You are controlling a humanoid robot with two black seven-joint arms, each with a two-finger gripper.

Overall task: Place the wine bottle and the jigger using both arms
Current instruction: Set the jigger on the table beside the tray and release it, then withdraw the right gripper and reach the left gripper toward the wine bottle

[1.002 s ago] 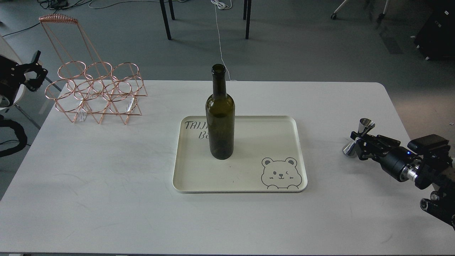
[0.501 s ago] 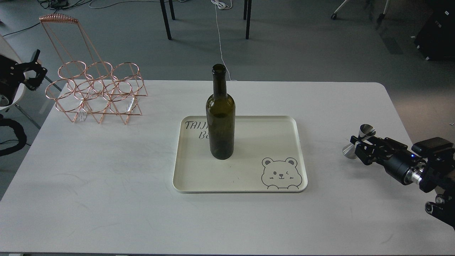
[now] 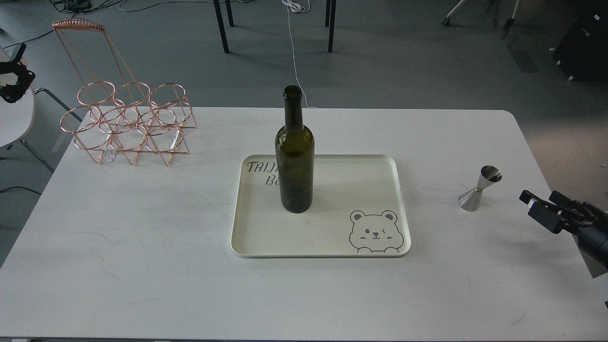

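Note:
The wine bottle (image 3: 294, 156), dark olive green, stands upright on the left part of the cream tray (image 3: 361, 190). The steel jigger (image 3: 479, 188) stands upright on the white table, right of the tray. My right gripper (image 3: 536, 204) is open and empty, low over the table, well to the right of the jigger and apart from it. My left gripper (image 3: 12, 78) is off the table at the far left edge, small and dark, with nothing seen in it.
A copper wire bottle rack (image 3: 126, 121) stands at the table's (image 3: 142, 247) back left corner. The tray has a bear drawing at its front right. Chair legs and cables are on the floor beyond the table.
My right gripper let go of the jigger, which now stands on the table, and drew back to the right. My left arm pulled away up and to the left.

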